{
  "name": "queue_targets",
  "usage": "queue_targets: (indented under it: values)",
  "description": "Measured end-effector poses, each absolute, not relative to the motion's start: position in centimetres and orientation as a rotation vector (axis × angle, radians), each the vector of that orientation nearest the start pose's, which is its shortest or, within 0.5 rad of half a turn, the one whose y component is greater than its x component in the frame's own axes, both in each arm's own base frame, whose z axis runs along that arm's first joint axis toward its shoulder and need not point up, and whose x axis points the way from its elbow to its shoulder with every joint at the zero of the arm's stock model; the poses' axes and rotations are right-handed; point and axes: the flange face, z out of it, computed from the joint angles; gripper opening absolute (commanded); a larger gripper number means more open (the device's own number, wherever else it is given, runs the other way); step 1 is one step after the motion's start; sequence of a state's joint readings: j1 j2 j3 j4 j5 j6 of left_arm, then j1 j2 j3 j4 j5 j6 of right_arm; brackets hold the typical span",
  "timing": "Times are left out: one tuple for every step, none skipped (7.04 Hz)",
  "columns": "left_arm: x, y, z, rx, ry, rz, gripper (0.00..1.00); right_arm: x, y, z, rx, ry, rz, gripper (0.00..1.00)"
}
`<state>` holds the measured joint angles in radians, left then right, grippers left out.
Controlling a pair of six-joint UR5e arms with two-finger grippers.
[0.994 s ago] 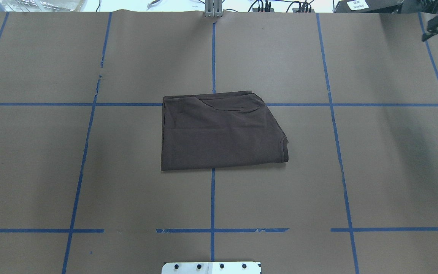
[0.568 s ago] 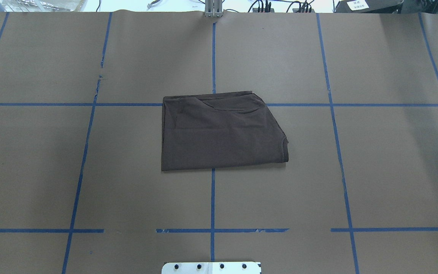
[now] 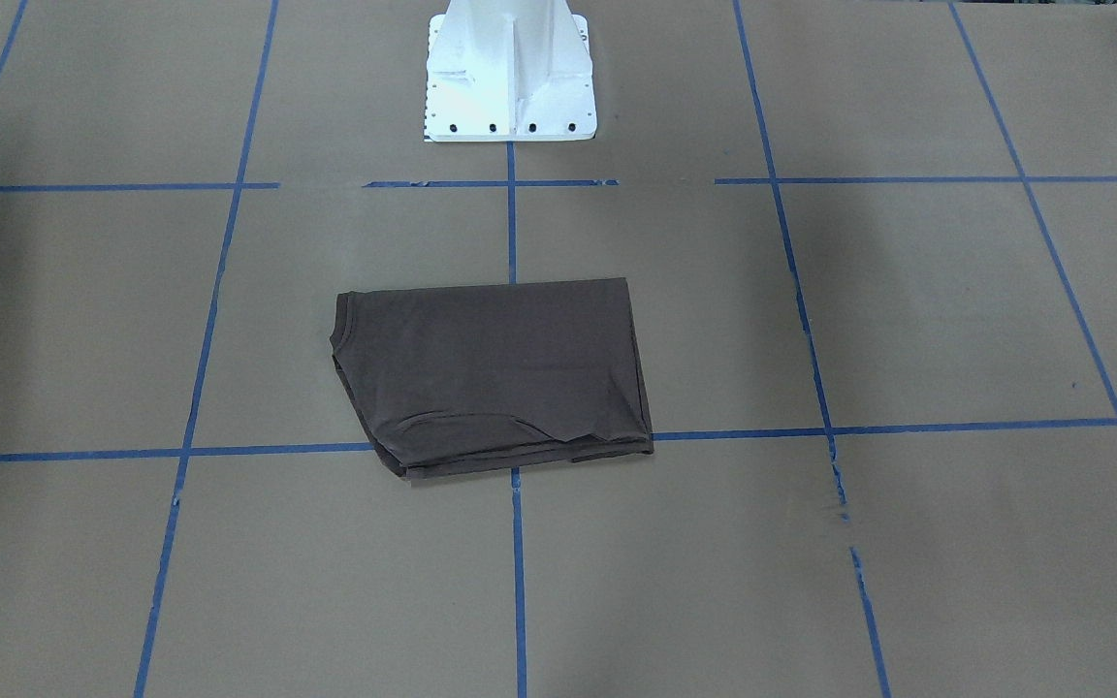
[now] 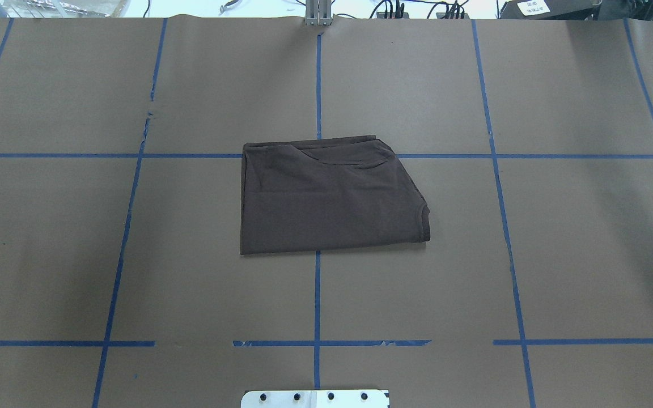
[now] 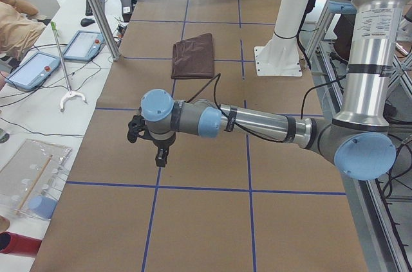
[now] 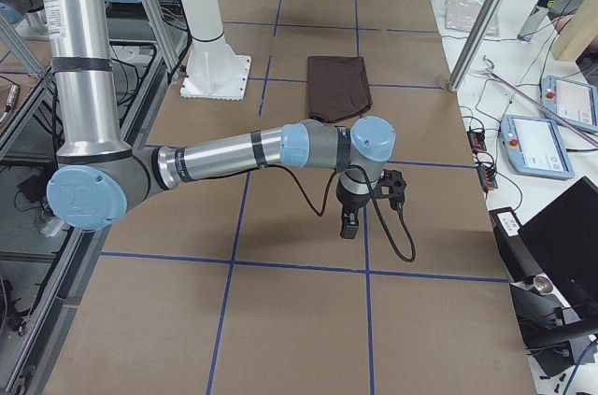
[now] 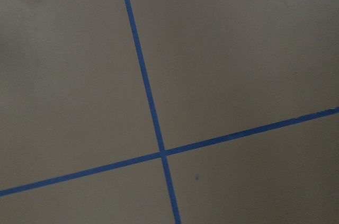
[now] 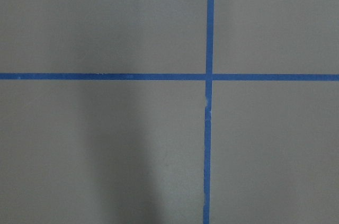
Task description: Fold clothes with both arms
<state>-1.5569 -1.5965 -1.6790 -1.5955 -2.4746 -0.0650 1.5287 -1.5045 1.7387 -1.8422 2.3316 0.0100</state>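
The dark brown T-shirt lies folded at the middle of the worktop, over a crossing of blue tape lines. The left hand and right hand hang well apart from it, toward opposite ends. I cannot tell whether either is released or clenched.

T-shirt at table centre, before pedestal

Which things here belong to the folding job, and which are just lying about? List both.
Job in hand:
- dark brown T-shirt, lying folded on the table
- left arm
- right arm

Just lying about:
- teach pendant beside the table
- clear plastic tray
- white pedestal
- blue tape grid
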Motion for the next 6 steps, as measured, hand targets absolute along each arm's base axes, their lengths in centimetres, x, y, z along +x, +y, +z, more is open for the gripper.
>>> queue_targets:
  values:
    - [-4.8, -49.7, 59.0, 0.121, 0.911, 0.041, 1.0, 4.0, -50.9, 58.2, -0.068, -0.76, -0.019, 1.0]
    - [-5.0, -49.1, 59.8, 0.159, 0.881, 0.105, 1.0, 3.8, -50.7, 59.3, -0.085, -0.76, -0.016, 1.0]
    - [-5.4, -48.9, 60.2, 0.192, 0.82, 0.157, 1.0, 3.8, -50.4, 60.3, -0.101, -0.76, -0.01, 1.0]
    - [-5.7, -49.0, 60.0, 0.212, 0.773, 0.182, 1.0, 3.8, -50.3, 61.0, -0.111, -0.76, -0.004, 1.0]
    - [-5.9, -49.0, 59.9, 0.216, 0.752, 0.191, 1.0, 3.8, -50.3, 61.3, -0.117, -0.759, 0.0, 1.0]
    - [-5.9, -49.1, 60.0, 0.216, 0.744, 0.196, 1.0, 3.8, -50.2, 61.6, -0.12, -0.758, 0.004, 1.0]
